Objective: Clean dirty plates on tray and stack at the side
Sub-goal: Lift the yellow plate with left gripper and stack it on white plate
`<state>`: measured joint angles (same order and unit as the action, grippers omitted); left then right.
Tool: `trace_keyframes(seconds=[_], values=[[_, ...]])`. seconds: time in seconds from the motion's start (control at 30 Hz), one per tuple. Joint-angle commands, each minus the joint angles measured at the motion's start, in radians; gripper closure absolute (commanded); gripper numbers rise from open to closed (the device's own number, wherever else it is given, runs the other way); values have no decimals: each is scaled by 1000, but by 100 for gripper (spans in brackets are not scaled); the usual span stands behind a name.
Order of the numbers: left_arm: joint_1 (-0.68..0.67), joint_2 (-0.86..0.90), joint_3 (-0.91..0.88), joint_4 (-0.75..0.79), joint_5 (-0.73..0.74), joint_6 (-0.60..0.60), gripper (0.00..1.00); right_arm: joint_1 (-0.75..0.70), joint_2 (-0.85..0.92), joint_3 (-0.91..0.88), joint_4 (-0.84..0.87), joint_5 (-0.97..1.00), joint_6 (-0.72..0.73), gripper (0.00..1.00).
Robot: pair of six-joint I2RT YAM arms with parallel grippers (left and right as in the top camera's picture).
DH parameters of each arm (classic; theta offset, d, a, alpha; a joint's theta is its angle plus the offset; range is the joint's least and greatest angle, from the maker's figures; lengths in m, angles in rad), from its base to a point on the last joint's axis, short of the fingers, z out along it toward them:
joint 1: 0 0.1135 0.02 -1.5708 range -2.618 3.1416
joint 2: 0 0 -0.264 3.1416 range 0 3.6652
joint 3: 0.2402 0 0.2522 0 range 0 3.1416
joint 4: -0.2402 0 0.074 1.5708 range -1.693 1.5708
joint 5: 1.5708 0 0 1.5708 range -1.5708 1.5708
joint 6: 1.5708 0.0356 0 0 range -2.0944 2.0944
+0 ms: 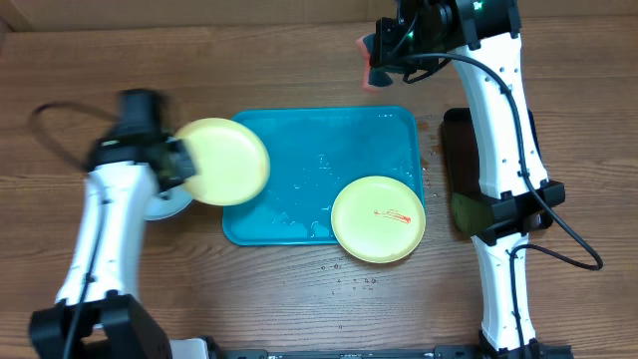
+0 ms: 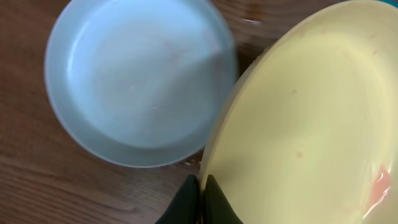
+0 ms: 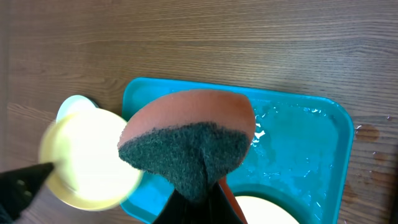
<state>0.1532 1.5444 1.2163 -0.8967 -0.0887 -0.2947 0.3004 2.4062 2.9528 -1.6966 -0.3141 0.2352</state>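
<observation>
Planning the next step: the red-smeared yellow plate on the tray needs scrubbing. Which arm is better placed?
Right, likely: the right gripper holds the sponge, while the left gripper is shut on the other yellow plate beside the blue plate.

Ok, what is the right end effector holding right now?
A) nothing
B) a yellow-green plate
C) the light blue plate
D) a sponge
D: the right wrist view shows the right end effector shut on an orange sponge with a dark green scouring face.
</observation>
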Motion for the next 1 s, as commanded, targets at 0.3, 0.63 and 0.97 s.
trace_keyframes(seconds=[0.3, 0.63, 0.97], values=[[421, -27, -61, 92, 111, 39, 96, -8, -16, 26, 3, -2, 0, 96], [453, -27, -220, 280, 56, -104, 96, -8, -16, 26, 3, -2, 0, 96], [451, -27, -326, 423, 91, -113, 95, -8, -16, 26, 3, -2, 0, 96]])
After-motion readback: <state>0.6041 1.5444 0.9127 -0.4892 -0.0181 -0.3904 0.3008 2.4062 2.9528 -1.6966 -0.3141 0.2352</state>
